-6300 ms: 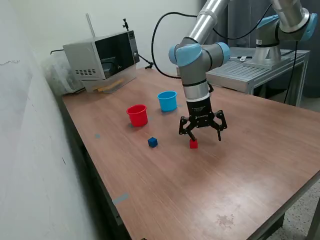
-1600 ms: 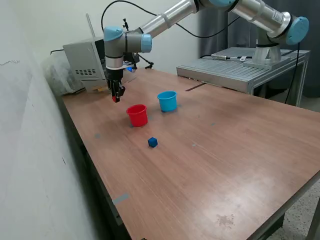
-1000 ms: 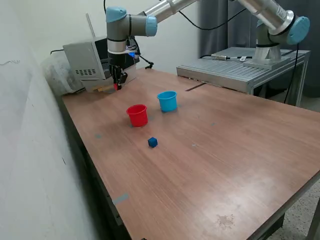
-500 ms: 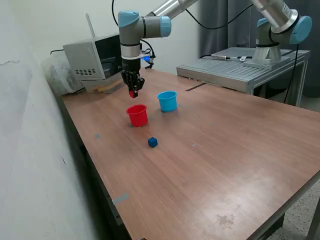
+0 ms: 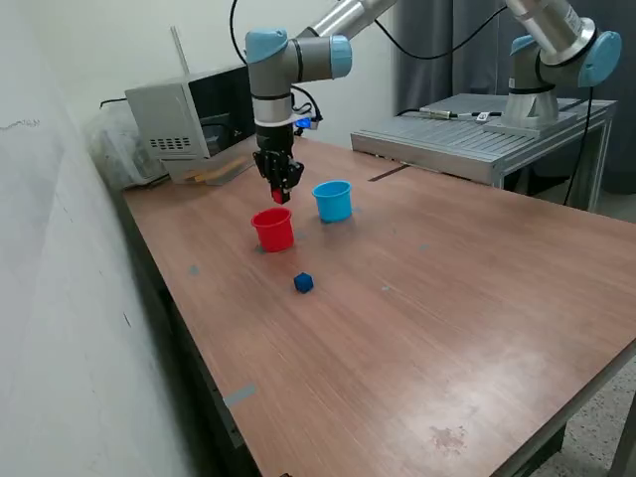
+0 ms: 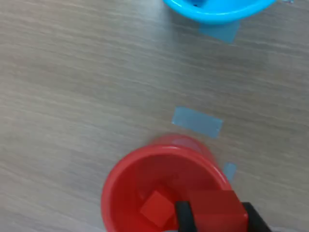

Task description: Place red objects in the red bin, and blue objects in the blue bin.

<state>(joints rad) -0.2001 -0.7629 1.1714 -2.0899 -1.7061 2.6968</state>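
Note:
My gripper [image 5: 280, 193] is shut on a small red cube [image 5: 279, 197] and hangs just above the red bin [image 5: 273, 229], a small red cup. In the wrist view the held red cube [image 6: 215, 209] sits between the dark fingers [image 6: 184, 218] over the red bin's [image 6: 118, 191] opening. A second red cube [image 6: 156, 208] lies inside it. The blue bin [image 5: 333, 200], a light blue cup, stands to the exterior view's right of the red one, and its rim [image 6: 212, 10] shows in the wrist view. One dark blue cube [image 5: 303, 283] lies on the table in front of the red bin.
A grey microwave-like box [image 5: 199, 114] stands at the back, on the exterior view's left. A metal bench [image 5: 477, 134] carries the arm's base [image 5: 542, 94] at the back right. Pale tape patches [image 6: 197, 122] are stuck on the wooden table [image 5: 417, 328].
The gripper has carried the red cube from beside the grey box toward the exterior view's right and lower, and it now hangs over the red bin.

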